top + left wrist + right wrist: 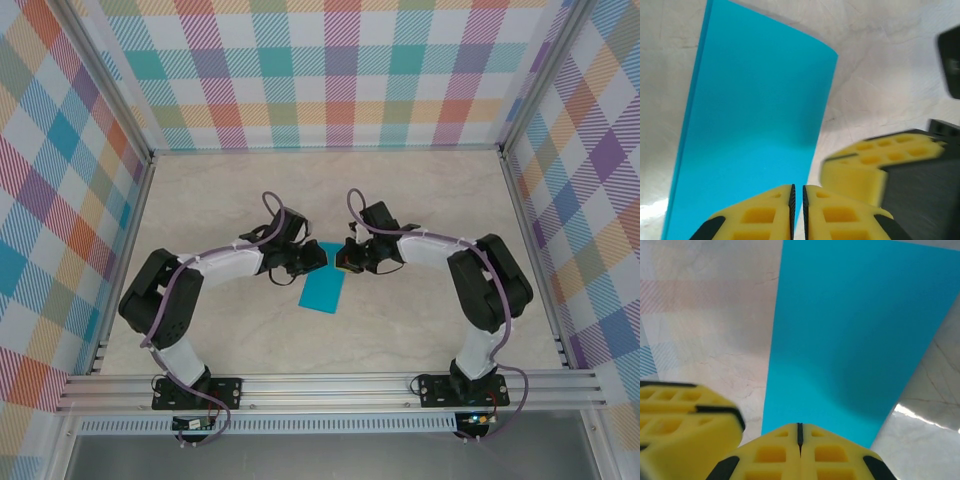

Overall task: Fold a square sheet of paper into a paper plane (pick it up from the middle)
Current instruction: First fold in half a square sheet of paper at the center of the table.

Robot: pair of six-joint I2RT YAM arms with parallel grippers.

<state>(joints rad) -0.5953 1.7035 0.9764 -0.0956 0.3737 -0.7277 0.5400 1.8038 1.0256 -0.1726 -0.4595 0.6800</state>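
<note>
— What sits nearest the right wrist's lens?
— Blocky yellow fingers (775, 455), moulded with honeycomb pockets. The right gripper (800, 426) has its jaws clenched to a single dark seam, above the paper (850, 330).
— And the left gripper (798, 189)?
— Same yellow blocks. Its jaws stand a hair apart at the paper's edge, and I cannot tell whether they grip it.
— How does the paper look?
— Thin, smooth, matte teal-blue and unmarked. It is a long rectangle, and its far edge bows a little in the left wrist view. From above it stretches from the two meeting grippers toward 6 o'clock, near the middle of the tabletop (420, 200).
— Surface and room?
— The tabletop is pale beige, marbled and faintly glossy. Pastel plaid walls (340, 70) stand at 9, 12 and 3 o'clock. An aluminium rail (330, 385) at 6 o'clock carries the black arm bases (197, 392).
</note>
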